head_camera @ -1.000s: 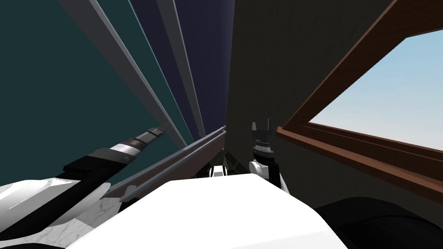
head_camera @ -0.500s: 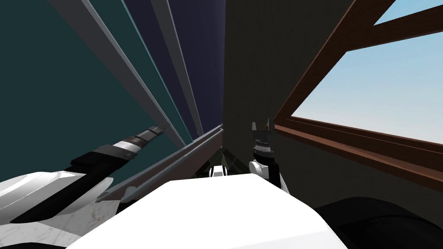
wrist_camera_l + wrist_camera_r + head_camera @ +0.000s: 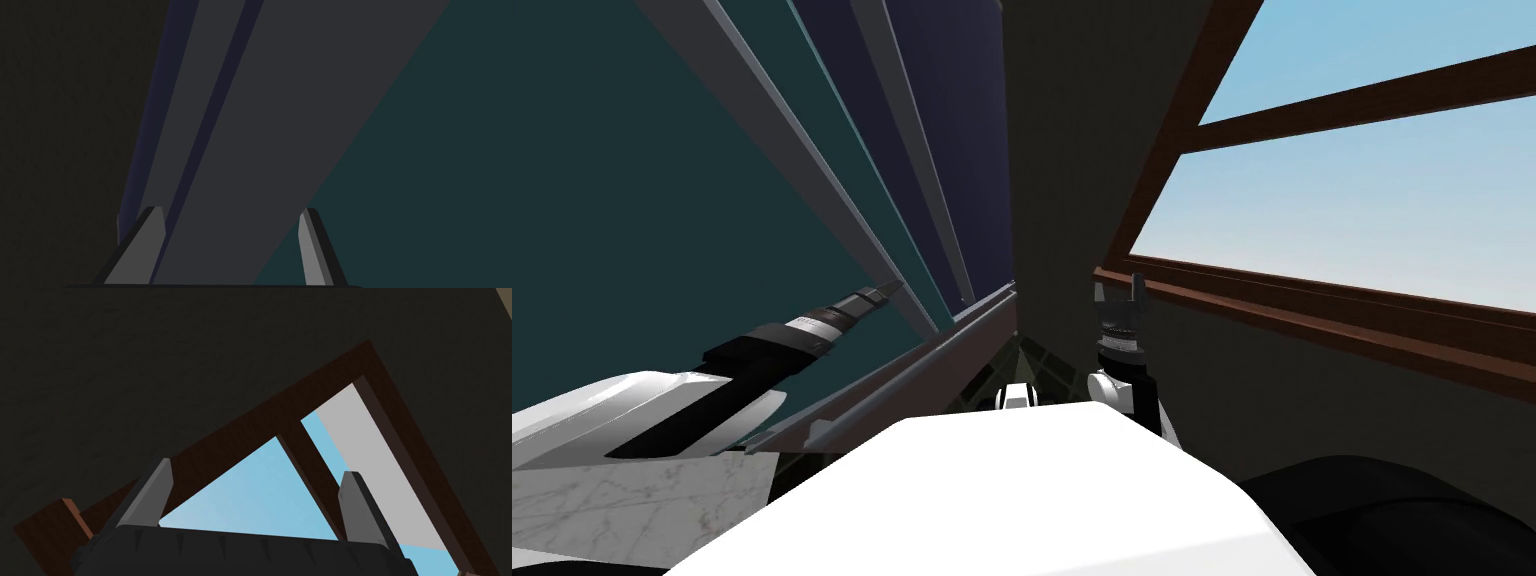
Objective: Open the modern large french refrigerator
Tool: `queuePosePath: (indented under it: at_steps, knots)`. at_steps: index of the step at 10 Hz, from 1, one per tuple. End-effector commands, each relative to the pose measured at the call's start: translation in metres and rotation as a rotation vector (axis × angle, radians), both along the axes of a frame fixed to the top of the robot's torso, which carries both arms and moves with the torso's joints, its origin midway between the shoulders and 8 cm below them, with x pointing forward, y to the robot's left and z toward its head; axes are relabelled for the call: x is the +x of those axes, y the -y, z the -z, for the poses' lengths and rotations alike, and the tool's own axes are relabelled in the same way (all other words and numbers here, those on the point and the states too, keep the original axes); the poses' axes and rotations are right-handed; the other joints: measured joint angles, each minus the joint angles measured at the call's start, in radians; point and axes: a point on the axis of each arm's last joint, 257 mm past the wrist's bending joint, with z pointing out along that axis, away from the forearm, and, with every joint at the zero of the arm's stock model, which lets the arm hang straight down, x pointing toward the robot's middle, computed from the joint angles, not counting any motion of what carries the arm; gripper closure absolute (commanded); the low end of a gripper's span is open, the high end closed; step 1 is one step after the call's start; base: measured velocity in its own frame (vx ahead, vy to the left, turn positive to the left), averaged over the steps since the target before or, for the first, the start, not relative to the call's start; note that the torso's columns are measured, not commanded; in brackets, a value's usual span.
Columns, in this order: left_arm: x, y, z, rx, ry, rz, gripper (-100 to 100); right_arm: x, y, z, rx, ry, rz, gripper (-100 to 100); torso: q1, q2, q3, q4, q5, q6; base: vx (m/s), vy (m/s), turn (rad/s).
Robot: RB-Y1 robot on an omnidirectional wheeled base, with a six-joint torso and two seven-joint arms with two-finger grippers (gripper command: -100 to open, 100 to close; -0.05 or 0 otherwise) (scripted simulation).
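Turning is mine: window swings toward one o'clock. Teal refrigerator door stays at ten o'clock, left gripper fingers apart astride its grey handle, unclamped, so pulling probably hasn't begun. Right gripper idles, fingers apart.

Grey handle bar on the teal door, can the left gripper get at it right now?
Probably yes. The left gripper is open and already straddles the grey handle bar, with nothing visible in the way.
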Motion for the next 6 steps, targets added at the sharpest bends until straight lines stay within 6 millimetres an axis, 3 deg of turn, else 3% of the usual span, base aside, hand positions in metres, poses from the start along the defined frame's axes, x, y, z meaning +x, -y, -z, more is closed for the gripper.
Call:
queuePosePath:
  at_steps: [1,2,3,4,5,6]
  knots:
    - [0.013,-0.015,0.003,-0.006,-0.006,-0.002,100,0.0,0.0,0.0,0.0,0.0,0.0,0,0.005,-0.005,-0.003,-0.001,0.001,-0.006,-0.174,0.012,-0.313]
    - [0.015,-0.028,0.008,-0.006,-0.016,-0.029,100,0.0,0.0,0.0,0.0,0.0,0.0,0,0.004,-0.003,-0.003,-0.001,0.001,0.002,-0.216,0.021,-0.258]
    - [0.017,-0.044,0.013,-0.006,-0.027,-0.059,100,0.0,0.0,0.0,0.0,0.0,0.0,0,0.002,-0.001,-0.001,0.0,0.0,-0.001,-0.12,0.007,-0.024]
    - [0.026,-0.036,0.003,-0.005,-0.008,-0.023,100,0.0,0.0,0.0,0.0,0.0,0.0,0,0.004,-0.003,-0.002,0.0,0.001,-0.006,-0.234,0.01,-0.264]
    - [0.028,-0.05,0.008,-0.006,-0.018,-0.05,100,0.0,0.0,0.0,0.0,0.0,0.0,0,0.003,0.004,0.001,0.001,0.001,0.0,-0.234,0.004,-0.298]
    - [0.029,-0.066,0.014,-0.006,-0.028,-0.08,100,0.0,0.0,0.0,0.0,0.0,0.0,0,0.0,0.004,0.003,0.001,0.0,-0.002,-0.109,-0.029,-0.053]
